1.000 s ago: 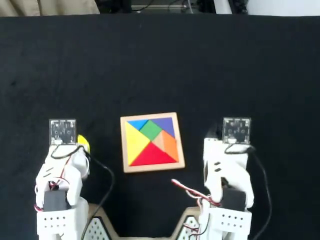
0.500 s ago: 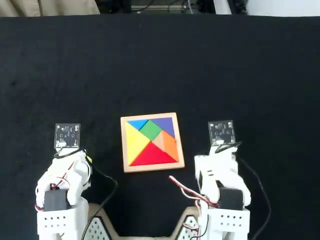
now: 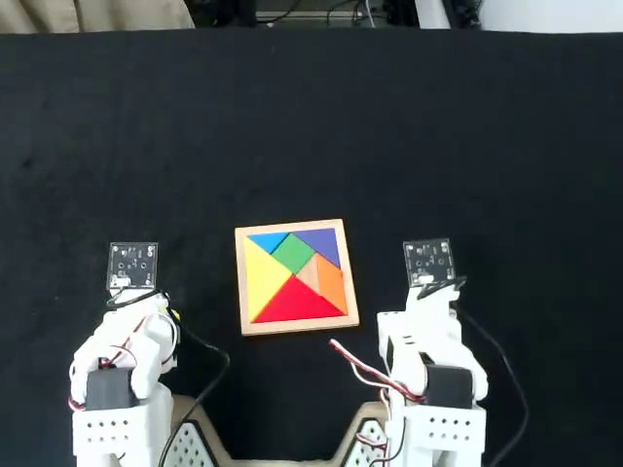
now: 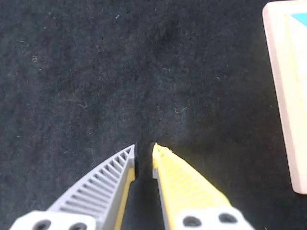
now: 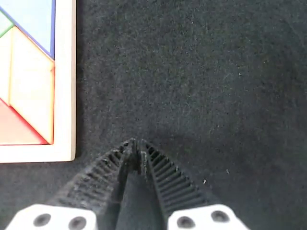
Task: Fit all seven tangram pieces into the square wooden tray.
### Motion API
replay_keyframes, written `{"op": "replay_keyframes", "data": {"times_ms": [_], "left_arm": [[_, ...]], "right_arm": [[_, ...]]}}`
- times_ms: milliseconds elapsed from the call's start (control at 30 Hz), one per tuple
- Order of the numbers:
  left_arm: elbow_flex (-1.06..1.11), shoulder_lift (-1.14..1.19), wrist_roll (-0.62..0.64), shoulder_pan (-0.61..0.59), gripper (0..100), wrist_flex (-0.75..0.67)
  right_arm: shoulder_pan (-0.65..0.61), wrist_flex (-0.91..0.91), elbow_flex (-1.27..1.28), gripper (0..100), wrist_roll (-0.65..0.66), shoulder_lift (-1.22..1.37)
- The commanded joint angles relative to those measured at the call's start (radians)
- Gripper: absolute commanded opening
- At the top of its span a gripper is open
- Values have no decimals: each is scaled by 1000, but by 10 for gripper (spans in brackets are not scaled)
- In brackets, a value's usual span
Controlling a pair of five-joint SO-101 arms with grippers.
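The square wooden tray (image 3: 239, 282) is lying on the black table (image 3: 311, 126) toward its near edge, between the two arms. It is holding all seven pieces flat: a yellow triangle (image 3: 261, 277) along its left edge, a red triangle (image 3: 297, 304) along its near edge, a green square (image 3: 293, 252), a light blue triangle (image 3: 268, 240) and a purple piece (image 3: 323, 245) by its far edge, and an orange piece (image 3: 333, 282) and a tan triangle (image 3: 310, 279) toward its right edge. The left gripper (image 4: 144, 148) is hanging over bare cloth near the tray's left edge and the right gripper (image 5: 136, 143) over bare cloth near its right near corner, each with its jaws closed on nothing.
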Motion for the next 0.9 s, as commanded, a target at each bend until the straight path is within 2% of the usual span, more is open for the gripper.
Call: {"op": "replay_keyframes", "data": {"times_ms": [0, 167, 467, 667, 867], "left_arm": [[21, 0, -2, -4, 73, 5], [21, 0, -5, -105, 73, 5], [21, 0, -2, -105, 73, 5], [21, -2, 0, -107, 73, 5], [21, -5, -2, -108, 73, 6]], "right_arm": [[0, 9, -1, 11, -8, -54], [-6, 11, -1, 11, -8, -56], [-9, 11, -1, 11, -8, -56], [-133, 9, -1, 11, -8, -51], [-137, 11, -1, 11, -8, -56]]}}
